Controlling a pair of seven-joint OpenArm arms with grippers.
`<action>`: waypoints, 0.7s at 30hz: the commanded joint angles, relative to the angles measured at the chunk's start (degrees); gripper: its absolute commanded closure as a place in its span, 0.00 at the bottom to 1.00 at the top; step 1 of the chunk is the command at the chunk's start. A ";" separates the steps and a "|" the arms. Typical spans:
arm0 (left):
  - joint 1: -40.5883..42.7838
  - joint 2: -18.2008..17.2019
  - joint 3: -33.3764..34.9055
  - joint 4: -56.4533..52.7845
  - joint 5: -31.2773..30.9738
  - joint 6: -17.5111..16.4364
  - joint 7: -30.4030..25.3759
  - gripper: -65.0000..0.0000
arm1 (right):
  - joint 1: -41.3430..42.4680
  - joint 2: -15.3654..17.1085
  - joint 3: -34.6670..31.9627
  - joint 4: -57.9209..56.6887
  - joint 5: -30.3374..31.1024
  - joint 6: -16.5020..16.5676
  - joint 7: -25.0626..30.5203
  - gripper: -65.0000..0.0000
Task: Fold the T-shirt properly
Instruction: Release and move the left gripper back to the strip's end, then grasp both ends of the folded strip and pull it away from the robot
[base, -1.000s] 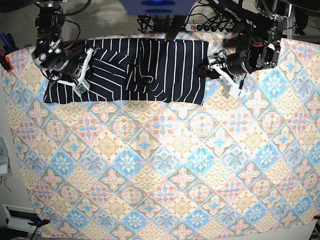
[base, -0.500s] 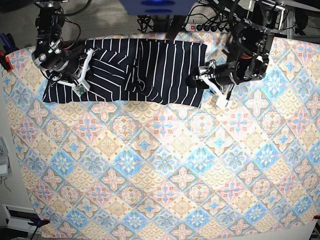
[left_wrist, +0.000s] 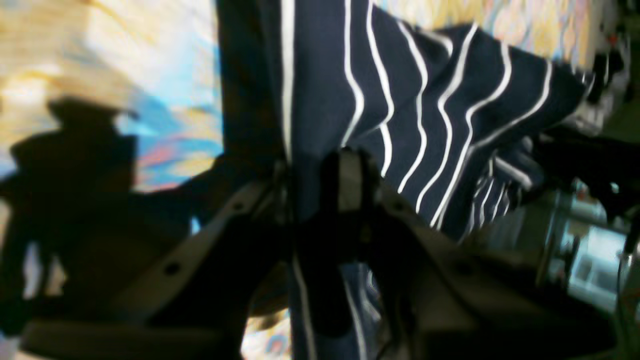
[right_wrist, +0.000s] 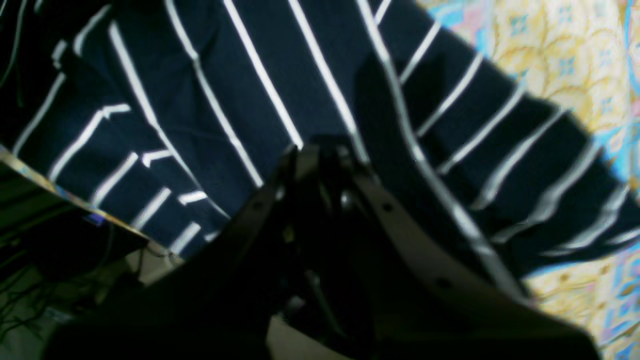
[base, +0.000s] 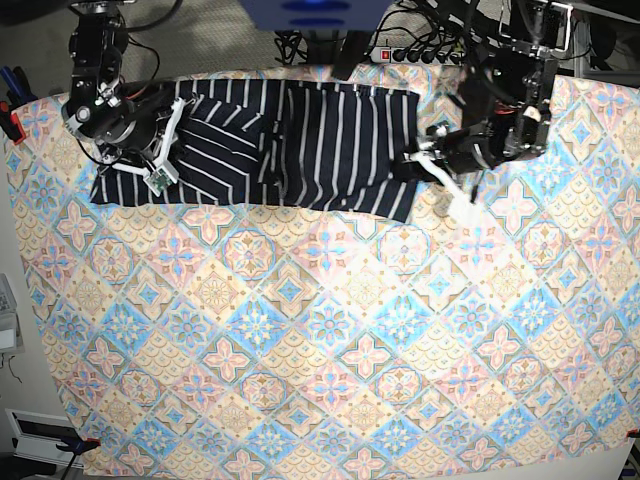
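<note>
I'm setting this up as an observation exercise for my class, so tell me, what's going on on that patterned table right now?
A two-armed robot is folding a dark navy pinstriped T-shirt that lies rumpled along the far edge of a pastel diamond-tile tablecloth. The right gripper is shut on the cloth at one end, and the left gripper is clamped on the shirt's edge at the other end. The shirt is partly bunched and not yet neatly folded.

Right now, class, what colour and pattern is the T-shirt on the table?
The T-shirt is dark navy with thin white pinstripes, clearest in the base view.
</note>
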 joint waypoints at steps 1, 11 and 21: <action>0.15 -1.12 -2.35 2.07 -0.33 -0.08 -0.84 0.85 | 0.22 0.73 0.51 1.61 0.42 0.12 0.85 0.92; 6.30 -2.62 -11.40 8.58 -0.33 -0.16 -0.84 0.85 | 0.39 0.73 3.67 2.05 0.42 0.12 0.50 0.63; 7.36 -2.71 -13.78 8.58 -0.16 -1.75 -0.84 0.85 | 4.53 1.52 3.50 -1.21 4.11 0.12 0.32 0.47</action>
